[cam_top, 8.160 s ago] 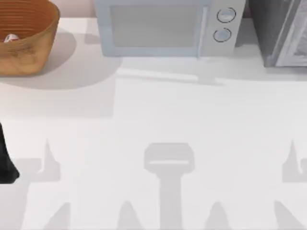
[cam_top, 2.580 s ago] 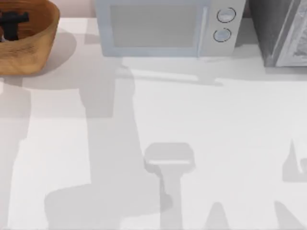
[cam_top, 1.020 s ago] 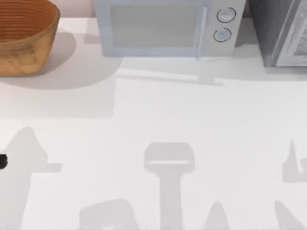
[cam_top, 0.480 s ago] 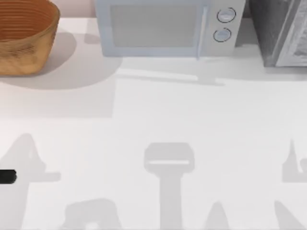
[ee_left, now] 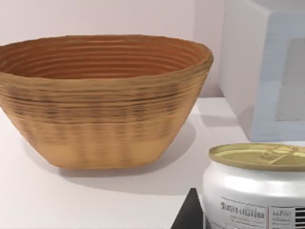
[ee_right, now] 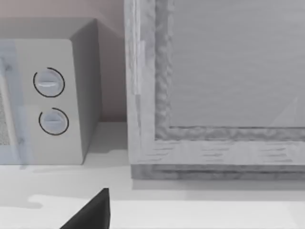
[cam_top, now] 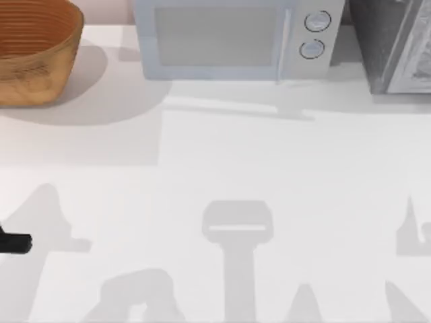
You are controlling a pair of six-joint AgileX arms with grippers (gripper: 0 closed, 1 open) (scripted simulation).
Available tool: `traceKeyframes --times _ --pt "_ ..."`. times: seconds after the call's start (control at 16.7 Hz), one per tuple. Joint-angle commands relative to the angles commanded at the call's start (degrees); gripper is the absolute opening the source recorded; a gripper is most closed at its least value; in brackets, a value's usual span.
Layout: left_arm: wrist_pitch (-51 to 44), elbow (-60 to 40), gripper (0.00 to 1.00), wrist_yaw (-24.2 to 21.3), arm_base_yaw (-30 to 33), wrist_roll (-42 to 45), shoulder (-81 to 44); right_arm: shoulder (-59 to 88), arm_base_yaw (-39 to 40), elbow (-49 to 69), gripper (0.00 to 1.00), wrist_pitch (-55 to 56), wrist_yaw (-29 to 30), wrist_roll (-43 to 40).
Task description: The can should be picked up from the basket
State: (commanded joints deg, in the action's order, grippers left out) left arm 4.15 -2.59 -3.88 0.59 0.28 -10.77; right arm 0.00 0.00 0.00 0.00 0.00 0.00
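Since the earlier frames, the can [ee_left: 259, 188] has left the basket [cam_top: 37, 64]; it now sits in the left gripper [cam_top: 15, 243], clasped at the table's [cam_top: 269, 168] left edge. Basket stands well apart, far left.

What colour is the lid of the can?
Dull gold-tan, on a white can. The left wrist view shows it best.

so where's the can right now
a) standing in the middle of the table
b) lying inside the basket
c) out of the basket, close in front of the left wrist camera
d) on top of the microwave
c: the left wrist view has the can close up in the foreground, with the basket standing apart behind it and nothing visible in its ribbed inside.
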Motion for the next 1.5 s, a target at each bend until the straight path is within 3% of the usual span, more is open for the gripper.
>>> traceKeyframes --times 0.42,1.2,1.5 --pt "16.9 -12.6 0.0 -14.2 3.3 0.9 -27.6 0.0 0.0 0.0 1.0 0.0 0.0 0.0" --pt "57.0 -45.6 0.0 -52.0 11.8 2.1 -97.3 0.0 0.0 0.0 1.0 0.0 0.0 0.0" --pt "67.9 -55.2 0.0 -64.2 13.9 2.2 -118.8 0.0 0.0 0.0 1.0 0.0 0.0 0.0"
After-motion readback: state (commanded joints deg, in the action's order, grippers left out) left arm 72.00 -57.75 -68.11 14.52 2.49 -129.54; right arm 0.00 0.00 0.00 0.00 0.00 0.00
